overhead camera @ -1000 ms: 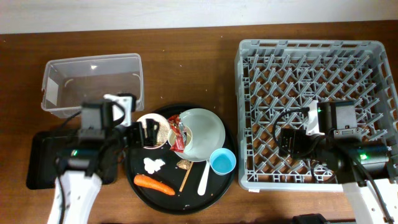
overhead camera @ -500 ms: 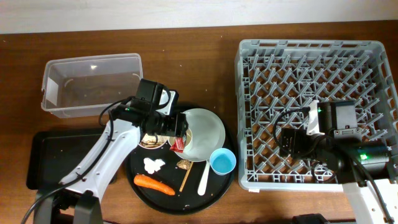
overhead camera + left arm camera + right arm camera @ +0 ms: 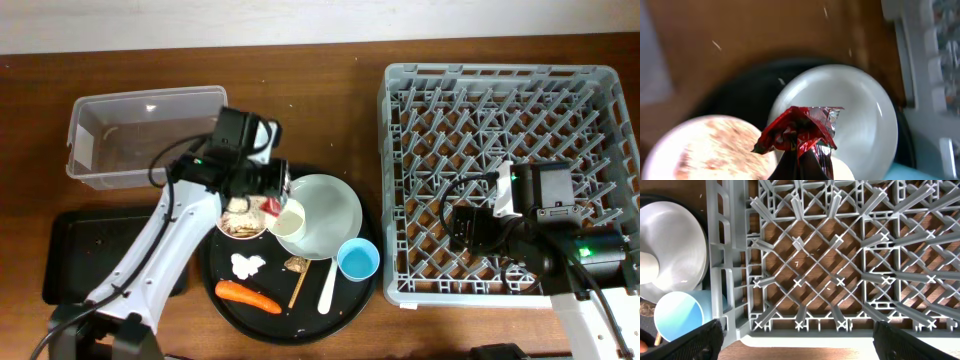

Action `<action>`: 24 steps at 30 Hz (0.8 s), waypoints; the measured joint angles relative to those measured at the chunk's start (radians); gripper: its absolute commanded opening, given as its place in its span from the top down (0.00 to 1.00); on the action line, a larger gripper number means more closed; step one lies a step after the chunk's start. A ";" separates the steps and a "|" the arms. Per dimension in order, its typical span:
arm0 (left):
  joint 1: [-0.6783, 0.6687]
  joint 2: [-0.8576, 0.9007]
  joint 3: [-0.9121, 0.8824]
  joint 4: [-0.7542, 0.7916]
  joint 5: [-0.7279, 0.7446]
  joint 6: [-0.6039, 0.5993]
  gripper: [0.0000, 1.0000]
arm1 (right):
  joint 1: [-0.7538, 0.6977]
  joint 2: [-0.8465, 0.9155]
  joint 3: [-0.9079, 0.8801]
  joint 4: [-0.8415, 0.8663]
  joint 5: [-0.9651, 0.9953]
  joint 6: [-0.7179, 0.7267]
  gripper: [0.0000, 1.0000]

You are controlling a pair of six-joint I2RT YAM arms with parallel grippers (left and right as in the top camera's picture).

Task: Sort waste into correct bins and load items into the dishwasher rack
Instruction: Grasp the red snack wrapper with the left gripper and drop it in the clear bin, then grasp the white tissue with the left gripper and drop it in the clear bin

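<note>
We note the left fingers (image 3: 807,165) pinched shut on the red crumpled foil wrapper (image 3: 799,131), held over the round black tray's (image 3: 355,300) rear-left edge beside the pale round plate (image 3: 335,210). We judge it waste due for sorting. The right fingers (image 3: 695,342) are spread wide and empty over the grey lattice rack's (image 3: 500,72) front edge.

The overhead camera looks straight down from high above the brown wooden table (image 3: 330,80). It takes in the clear plastic rectangular tub (image 3: 150,96) at left, the large round black tray (image 3: 300,325) mid-table and the large square grey plastic rack (image 3: 500,72) at right. The left wrist camera faces down, close over the tray, its blurred view filled by the pale round plate (image 3: 860,115) and a red crumpled wrapper (image 3: 800,130). The right wrist camera faces down, close over the rack's near-left corner. Its left edge catches the same plate and a small light-blue cup (image 3: 677,315).
</note>
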 measured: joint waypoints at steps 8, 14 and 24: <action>0.214 -0.007 0.097 0.104 -0.191 0.000 0.99 | 0.000 0.000 0.000 0.001 0.003 0.000 0.01; 0.391 0.053 0.099 0.236 -0.254 0.006 0.17 | 0.000 0.000 0.001 0.000 0.003 0.000 0.02; 0.430 0.158 0.102 0.238 -0.209 0.000 0.01 | 0.000 0.000 0.001 -0.002 0.003 0.000 0.02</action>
